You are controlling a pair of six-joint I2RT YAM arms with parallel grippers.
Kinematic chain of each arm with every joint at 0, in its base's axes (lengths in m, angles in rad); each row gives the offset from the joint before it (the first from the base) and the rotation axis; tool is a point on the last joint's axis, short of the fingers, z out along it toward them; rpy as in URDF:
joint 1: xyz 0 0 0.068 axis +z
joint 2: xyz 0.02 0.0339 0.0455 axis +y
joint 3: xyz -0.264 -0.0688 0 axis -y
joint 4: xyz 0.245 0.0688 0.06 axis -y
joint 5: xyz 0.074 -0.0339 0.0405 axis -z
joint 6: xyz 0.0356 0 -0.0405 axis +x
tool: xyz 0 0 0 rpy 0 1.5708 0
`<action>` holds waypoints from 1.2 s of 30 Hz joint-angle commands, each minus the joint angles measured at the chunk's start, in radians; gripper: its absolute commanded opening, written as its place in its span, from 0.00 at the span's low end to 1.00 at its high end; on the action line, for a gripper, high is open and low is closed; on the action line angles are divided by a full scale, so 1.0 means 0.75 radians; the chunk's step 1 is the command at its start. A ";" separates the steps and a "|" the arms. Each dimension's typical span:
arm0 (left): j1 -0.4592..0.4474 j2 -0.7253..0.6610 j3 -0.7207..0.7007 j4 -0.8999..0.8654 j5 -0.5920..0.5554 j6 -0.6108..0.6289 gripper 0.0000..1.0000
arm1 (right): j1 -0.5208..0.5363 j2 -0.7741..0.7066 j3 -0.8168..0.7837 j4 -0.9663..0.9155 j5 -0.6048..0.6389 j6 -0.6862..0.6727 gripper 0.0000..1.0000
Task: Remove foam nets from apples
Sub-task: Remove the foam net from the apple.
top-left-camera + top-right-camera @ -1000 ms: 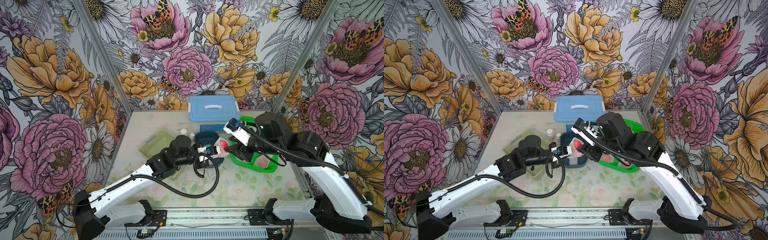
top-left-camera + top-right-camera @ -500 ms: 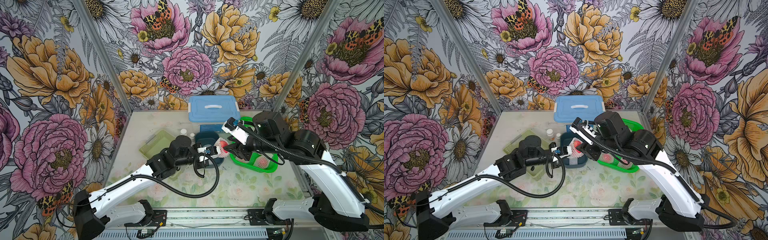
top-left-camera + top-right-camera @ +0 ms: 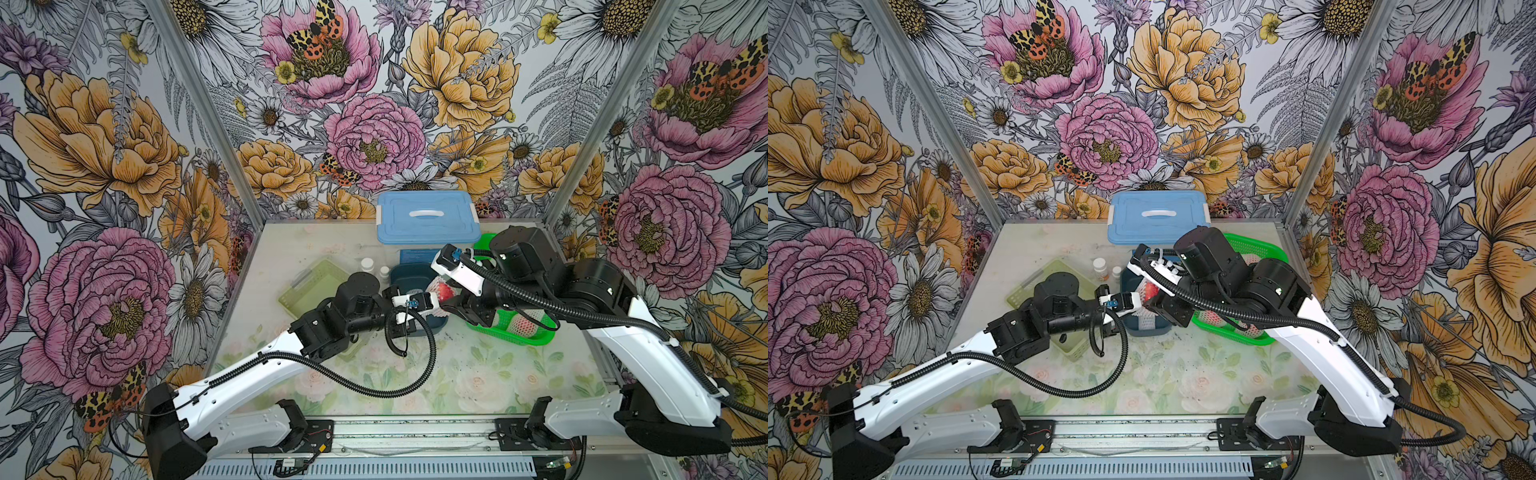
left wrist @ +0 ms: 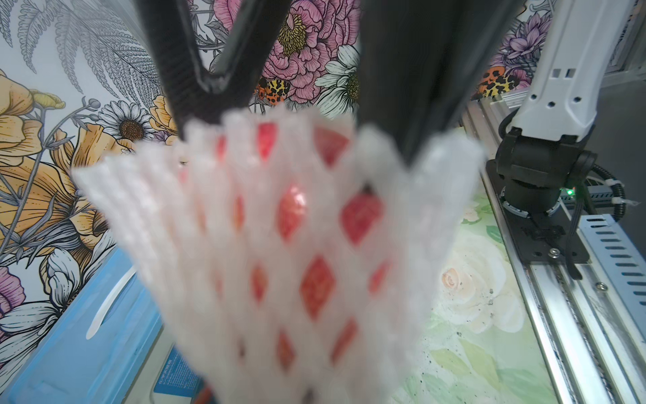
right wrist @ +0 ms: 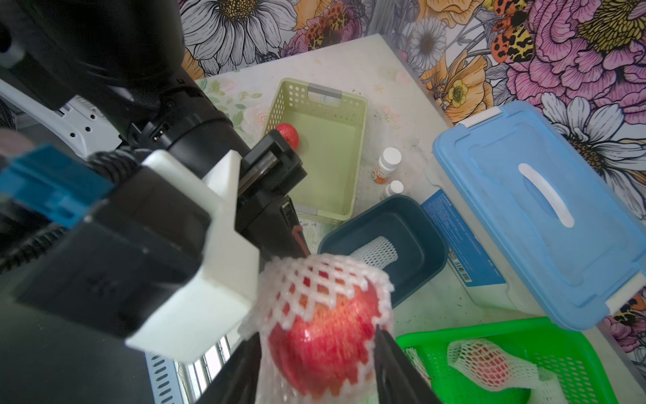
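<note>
The right claw [image 5: 318,360], part open, closes in on a red apple [image 5: 325,335] from two sides. Its fingers [image 5: 395,363] sit at the open mouth of the white foam net [image 5: 314,280], where glossy skin shows bare. The left claw [image 5: 302,250], pressed tight together, pinches the frilly far end of that same net, straight across the apple from the right claw. Apple and sleeve hang between the two claws, clear of the worktop [image 5: 402,87]. In the left wrist view the mesh fills the picture, stretched wide, with red showing through its diamond holes. The net's long axis runs along the line joining the claws, closed end toward the left claw and mouth toward the right. I judge the peel to be partly done, with the sleeve gathered on the half of the apple nearer the left claw. The coming move turns on that line: pulling the claws apart along it should slide the sleeve off, while a sideways tug would likely only stretch the mesh. Below the left claw sits a dark blue tub [image 5: 419,245] holding an empty net [image 5: 375,252], so the left arm is the nearer one for dropping the sleeve. Beside the right claw, on its own arm's side, a bright green basket [image 5: 524,335] holds a netted apple [image 5: 486,363]. Beyond the left claw, a pale green basket [image 5: 349,105] holds a bare apple [image 5: 288,134].
</note>
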 commanded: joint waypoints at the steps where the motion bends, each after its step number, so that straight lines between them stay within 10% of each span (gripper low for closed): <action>1: -0.011 -0.015 -0.015 0.059 -0.019 0.003 0.00 | 0.029 0.034 0.019 -0.048 0.007 -0.014 0.56; 21: -0.011 -0.005 -0.019 0.070 -0.023 0.001 0.00 | 0.171 0.045 0.002 -0.053 0.340 -0.033 0.61; 28: -0.007 0.003 -0.018 0.075 -0.025 0.003 0.00 | 0.192 0.007 0.022 0.004 0.378 -0.039 0.29; 36: -0.006 0.006 -0.017 0.073 -0.025 0.003 0.00 | 0.196 0.021 0.028 0.006 0.369 -0.056 0.37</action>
